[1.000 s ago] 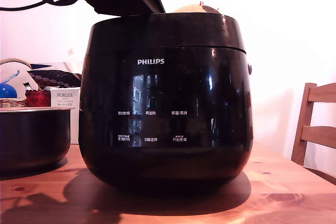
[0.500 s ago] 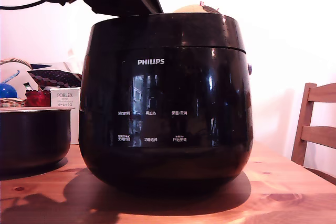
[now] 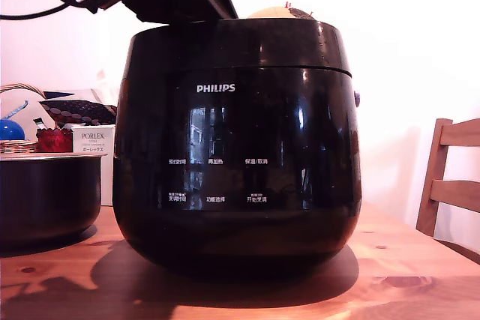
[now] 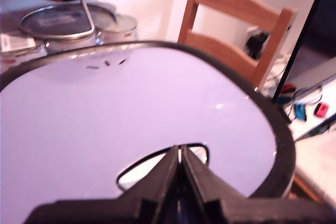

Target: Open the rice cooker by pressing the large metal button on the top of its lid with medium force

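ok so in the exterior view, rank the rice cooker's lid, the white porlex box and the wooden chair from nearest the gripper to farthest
1. Glossy black rice cooker lid: directly beneath the gripper.
2. White PORLEX box: lower down, at the exterior view's left.
3. Wooden chair: far off at the exterior view's right edge.

In the wrist view, the lid (image 4: 131,108) is washed out to blank white by glare, and the button (image 4: 137,170) is partly covered by the tool (image 4: 180,151). In the exterior view, the lid's top and button are hidden by the low angle, and the tool is cut off at the upper edge. The tiniest labels on the rice cooker (image 3: 300,133) cannot be read. The pot (image 3: 45,192) and chair (image 3: 450,177) are cropped at the sides.
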